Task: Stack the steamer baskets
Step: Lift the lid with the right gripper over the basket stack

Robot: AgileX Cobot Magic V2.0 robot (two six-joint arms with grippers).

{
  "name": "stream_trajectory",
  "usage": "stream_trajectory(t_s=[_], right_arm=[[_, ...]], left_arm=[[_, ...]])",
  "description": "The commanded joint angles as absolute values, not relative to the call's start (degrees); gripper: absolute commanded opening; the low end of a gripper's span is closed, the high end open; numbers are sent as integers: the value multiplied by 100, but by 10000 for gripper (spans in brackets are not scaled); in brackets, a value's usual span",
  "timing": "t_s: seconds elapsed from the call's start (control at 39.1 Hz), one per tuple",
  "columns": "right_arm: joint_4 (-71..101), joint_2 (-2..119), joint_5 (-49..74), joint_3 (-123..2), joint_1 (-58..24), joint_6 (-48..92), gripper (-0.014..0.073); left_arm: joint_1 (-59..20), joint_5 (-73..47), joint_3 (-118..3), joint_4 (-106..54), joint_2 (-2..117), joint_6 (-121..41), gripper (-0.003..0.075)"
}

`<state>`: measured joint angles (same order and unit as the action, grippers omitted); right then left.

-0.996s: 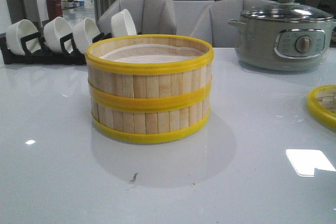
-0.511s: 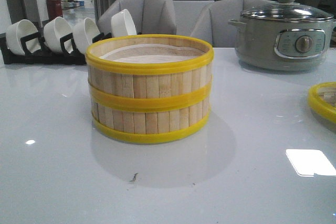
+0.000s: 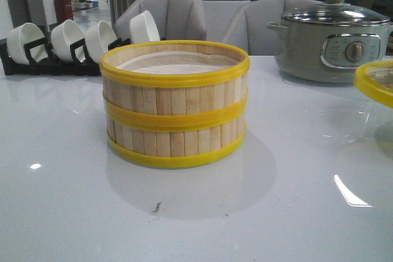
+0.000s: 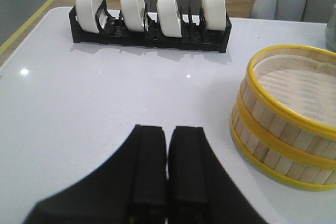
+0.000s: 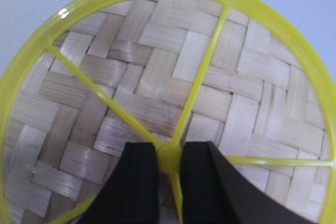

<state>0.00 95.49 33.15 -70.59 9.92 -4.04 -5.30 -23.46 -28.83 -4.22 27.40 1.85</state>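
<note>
Two steamer baskets (image 3: 175,105) stand stacked one on the other in the middle of the white table, with pale slats, yellow bands and a whitish liner in the top one. The stack also shows in the left wrist view (image 4: 286,119). My left gripper (image 4: 168,132) is shut and empty, above the table left of the stack. My right gripper (image 5: 169,153) is shut on the yellow knob (image 5: 169,157) of the woven bamboo lid (image 5: 173,93). The lid's rim (image 3: 374,81) shows at the right edge of the front view, lifted off the table. Neither gripper shows in the front view.
A grey electric pot (image 3: 331,38) with a glass lid stands at the back right. A black rack with several white bowls (image 3: 73,44) stands at the back left and also shows in the left wrist view (image 4: 149,19). Grey chairs stand behind the table.
The lid at the right edge has risen from the table surface to about the height of the stack's top. The stacked baskets have not moved.
</note>
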Motion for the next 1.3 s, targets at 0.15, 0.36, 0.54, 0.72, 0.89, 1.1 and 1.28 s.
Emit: stream_trajectory(t_s=[0.15, 0.36, 0.54, 0.72, 0.89, 1.1, 1.28], right_arm=[[0, 9062, 3713, -7832, 181, -398, 49], [0, 9089, 4008, -8736, -620, -398, 49], [110, 9394, 4480, -9686, -1293, -398, 49], [181, 9983, 5063, -10683, -1996, -398, 49], [186, 10622, 5376, -11455, -2600, -393, 49], [186, 11180, 5440, -12011, -2991, -383, 49], [186, 11535, 5466, -12328, -3132, -383, 49]], left_arm=[[-515, -1918, -3046, -437, 2754, 259, 86], [-515, -1918, -3046, -437, 2754, 259, 86], [-515, -1918, -3046, -437, 2754, 259, 86], [-515, -1918, -3046, -437, 2754, 259, 86], [-515, -1918, -3046, -437, 2754, 259, 86], [-515, -1918, -3046, -437, 2754, 259, 86], [-515, -1918, -3046, -437, 2754, 259, 86]])
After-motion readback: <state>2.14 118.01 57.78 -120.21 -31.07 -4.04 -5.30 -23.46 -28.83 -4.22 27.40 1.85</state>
